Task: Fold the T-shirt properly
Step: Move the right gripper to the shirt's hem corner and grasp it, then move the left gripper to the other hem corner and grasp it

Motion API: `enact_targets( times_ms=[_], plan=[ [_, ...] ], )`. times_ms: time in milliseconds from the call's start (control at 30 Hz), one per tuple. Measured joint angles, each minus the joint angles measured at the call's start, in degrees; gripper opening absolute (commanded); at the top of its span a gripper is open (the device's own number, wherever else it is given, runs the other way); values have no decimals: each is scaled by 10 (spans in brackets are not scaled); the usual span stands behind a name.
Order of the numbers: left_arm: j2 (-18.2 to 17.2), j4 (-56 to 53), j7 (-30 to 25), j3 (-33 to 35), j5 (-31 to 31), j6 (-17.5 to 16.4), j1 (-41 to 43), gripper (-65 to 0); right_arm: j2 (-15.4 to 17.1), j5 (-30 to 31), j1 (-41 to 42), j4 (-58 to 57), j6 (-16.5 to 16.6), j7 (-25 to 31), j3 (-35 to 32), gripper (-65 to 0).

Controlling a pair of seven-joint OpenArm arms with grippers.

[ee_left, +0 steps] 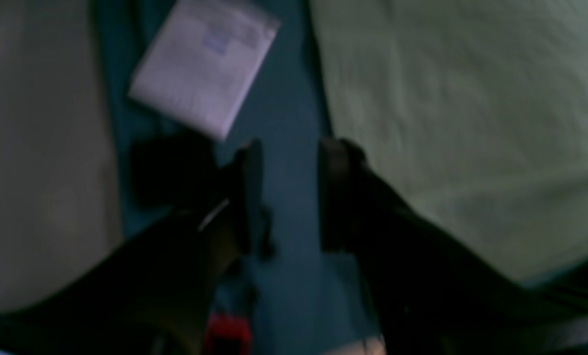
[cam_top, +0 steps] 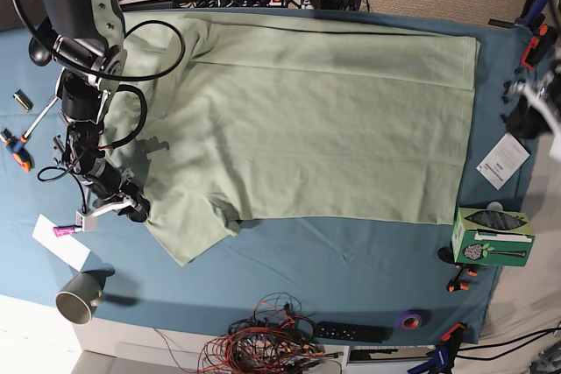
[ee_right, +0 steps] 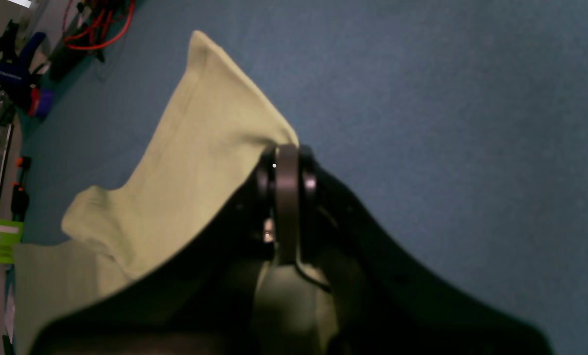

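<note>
The pale green T-shirt (cam_top: 324, 120) lies spread flat on the teal table cloth (cam_top: 351, 269), its sleeve (cam_top: 180, 225) sticking out at the front left. My right gripper (cam_top: 138, 208) is at that sleeve's outer edge. In the right wrist view the right gripper (ee_right: 287, 154) is shut on the sleeve's hem, and the sleeve fabric (ee_right: 190, 162) rises off the cloth to the fingertips. My left gripper (ee_left: 294, 145) hangs open over bare teal cloth, just beside the T-shirt's edge (ee_left: 451, 123), with nothing between its fingers. In the base view the left gripper (cam_top: 524, 120) is a blur at the right edge.
A white paper card (cam_top: 502, 161) and a green box (cam_top: 491, 236) lie right of the shirt. A grey cup (cam_top: 77, 295) and a paper slip (cam_top: 61, 241) sit front left, screwdrivers (cam_top: 17, 142) far left. Tangled wires (cam_top: 263, 339) and a purple tape roll (cam_top: 408, 319) line the front edge.
</note>
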Motion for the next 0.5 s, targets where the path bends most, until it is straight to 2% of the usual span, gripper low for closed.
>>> enact_targets(
  times_ms=[100,200,333,500],
  plan=[
    [0,-73,-36,63,52,19,-65,-450,0,0,0,0,0,0,0,-650],
    [5,-184,-41,105,61,20,-141,-450,0,1,0,0,0,-1,0,-650],
    [7,-321,-43,111,24,6,-246,-450,0,2,0,0,0,-2,0,-650],
    [4,-428,-36,109,-1,-1,-340,-450,0,2,0,0,0,-2,0,-650]
  ],
)
